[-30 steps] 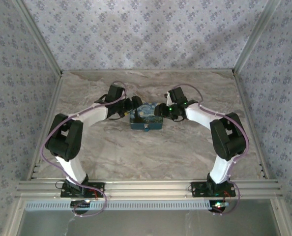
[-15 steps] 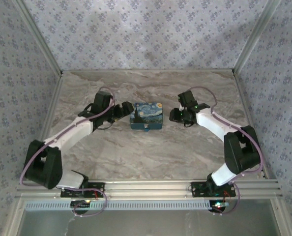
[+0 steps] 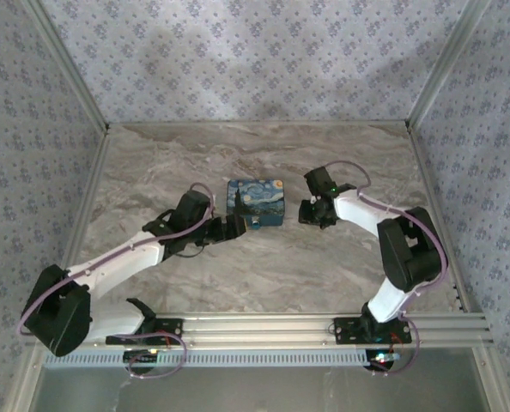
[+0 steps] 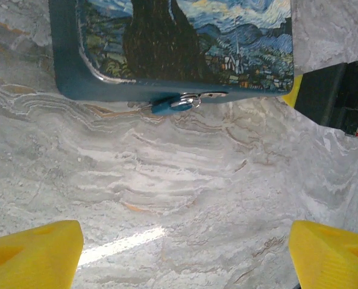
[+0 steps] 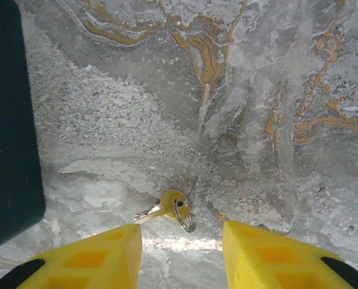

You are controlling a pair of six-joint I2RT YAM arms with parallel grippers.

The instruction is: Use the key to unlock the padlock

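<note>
One padlock, dark teal, at the middle of the front edge of the night-sky-print box, low against the marble table. One brass key with ring, lying flat and loose on the table right of the box. Left gripper: in front of the box, jaws spread wide, holding nothing. Right gripper: right of the box, jaws parted, key just ahead of their gap.

No readable text, labels or numbers anywhere.
</note>
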